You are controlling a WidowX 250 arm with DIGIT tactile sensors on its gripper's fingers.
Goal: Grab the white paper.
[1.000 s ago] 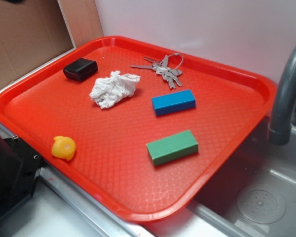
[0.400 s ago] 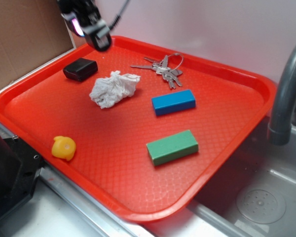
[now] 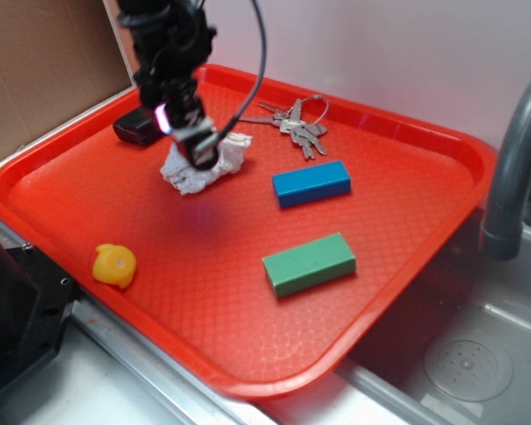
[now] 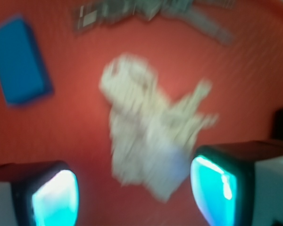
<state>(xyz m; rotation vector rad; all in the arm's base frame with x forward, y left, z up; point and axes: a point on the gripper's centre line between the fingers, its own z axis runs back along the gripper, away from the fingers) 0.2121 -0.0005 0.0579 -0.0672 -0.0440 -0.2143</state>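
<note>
Your arm reaches down from the far left, its gripper (image 3: pixel 197 146) poised directly over the white paper (image 3: pixel 214 165). Your fingers (image 4: pixel 54 197) stand spread apart, empty, the wad between them in the blurred wrist view. The paper lies on the red tray (image 3: pixel 407 221), left of the blue block (image 3: pixel 311 183), near the keys (image 3: pixel 296 124).

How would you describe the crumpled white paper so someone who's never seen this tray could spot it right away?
On the red plastic tray, look to the far left part, between the small black box and the blue rectangular block. The crumpled white paper lies there under the open gripper, the only soft, wrinkled, white thing among hard-edged objects.
</note>
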